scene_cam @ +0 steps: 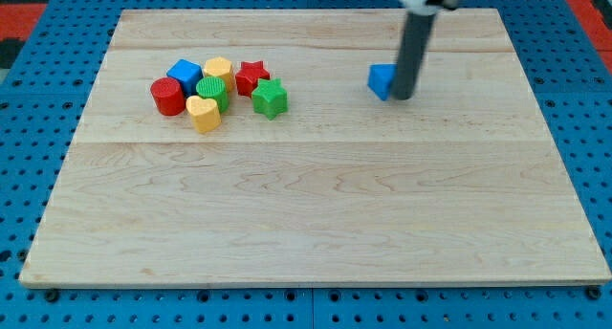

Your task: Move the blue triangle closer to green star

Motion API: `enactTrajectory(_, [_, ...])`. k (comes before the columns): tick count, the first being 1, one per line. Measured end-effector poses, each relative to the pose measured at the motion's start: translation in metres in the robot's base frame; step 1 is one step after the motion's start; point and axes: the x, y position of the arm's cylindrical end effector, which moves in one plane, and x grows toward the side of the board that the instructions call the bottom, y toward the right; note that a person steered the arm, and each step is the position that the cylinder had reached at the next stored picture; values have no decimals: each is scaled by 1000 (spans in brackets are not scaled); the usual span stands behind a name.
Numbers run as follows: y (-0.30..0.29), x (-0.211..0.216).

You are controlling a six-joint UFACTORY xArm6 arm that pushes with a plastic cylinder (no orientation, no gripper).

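Wooden board (316, 224) on blue pegboard (57, 42). Cluster at view's upper left: red cyl. (167, 97), blue cube (184, 75), yellow block (218, 69), green cyl. (213, 92), yellow heart (203, 113), red star (251, 76).

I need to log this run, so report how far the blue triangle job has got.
Done: my tip is set against the blue triangle's side toward the view's right, the correct side for pushing it left. In hand: contact looks made, or nearly so. Left: almost all the travel. The green star sits at the right edge of the block cluster, with a wide stretch of bare board between it and the triangle.
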Motion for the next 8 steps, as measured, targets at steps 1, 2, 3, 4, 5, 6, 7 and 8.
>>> enactTrajectory(1, [-5, 1])
enactTrajectory(2, [49, -23])
enactTrajectory(3, [47, -52])
enactTrajectory(4, [-23, -41])
enactTrajectory(5, [-75, 2])
enactTrajectory(6, [-91, 30])
enactTrajectory(7, [-34, 21])
enactTrajectory(8, [-27, 64])
